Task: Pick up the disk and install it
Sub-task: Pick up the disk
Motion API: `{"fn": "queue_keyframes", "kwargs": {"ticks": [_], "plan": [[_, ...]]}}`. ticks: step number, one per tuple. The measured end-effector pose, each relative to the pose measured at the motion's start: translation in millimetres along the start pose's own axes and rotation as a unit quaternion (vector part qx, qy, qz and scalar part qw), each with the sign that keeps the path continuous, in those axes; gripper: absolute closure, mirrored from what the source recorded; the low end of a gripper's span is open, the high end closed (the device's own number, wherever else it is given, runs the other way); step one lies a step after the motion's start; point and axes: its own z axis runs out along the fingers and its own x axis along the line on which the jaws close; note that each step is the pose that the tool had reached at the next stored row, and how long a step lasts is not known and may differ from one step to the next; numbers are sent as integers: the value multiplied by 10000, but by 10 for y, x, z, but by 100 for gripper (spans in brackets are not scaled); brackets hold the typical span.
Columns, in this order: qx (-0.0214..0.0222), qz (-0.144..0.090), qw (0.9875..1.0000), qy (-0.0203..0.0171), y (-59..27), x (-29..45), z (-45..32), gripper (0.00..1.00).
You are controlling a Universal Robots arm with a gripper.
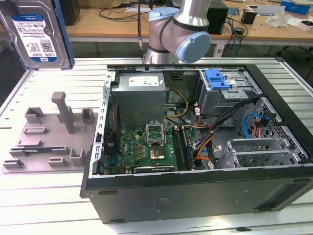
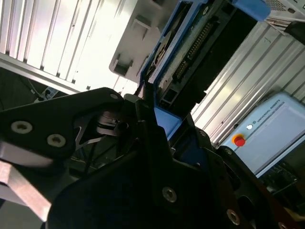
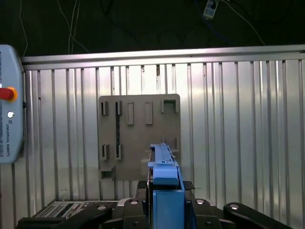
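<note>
Closest in, we've got the gripper (image 2: 167,125) in the second wrist view, its black fingers (image 2: 151,125) clamped on the blue carrier frame of the disk (image 2: 190,45). That's a firm pinch on the frame's edge, nothing loose. In the first wrist view the blue edge stands upright between the jaws, and far below it we see the grey fixture (image 3: 139,136) lying on the slatted table (image 3: 238,143).

In the exterior view the disk (image 1: 36,34) hangs high at the exterior view's left, label facing us, well clear of that fixture (image 1: 49,139). So by our reading the pick-up is done.

Further back sits the open computer case (image 1: 195,196), with its drive cage (image 1: 230,93) at the far corner and a small blue clip (image 1: 216,78) on top. The disk is well apart from it, so the install is not yet done. Behind the case rises the arm (image 1: 178,34).
</note>
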Motion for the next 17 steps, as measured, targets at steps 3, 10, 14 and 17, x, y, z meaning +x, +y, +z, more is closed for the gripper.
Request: {"fn": "queue_keyframes", "kwargs": {"ticks": [3,10,14,17], "plan": [[-1,0,10000,-4,-114,48,0,64],[0,1,10000,-6,-401,190,4,64],[0,0,10000,-6,-621,296,7,64],[-1,0,10000,-6,-810,394,9,64]]}}
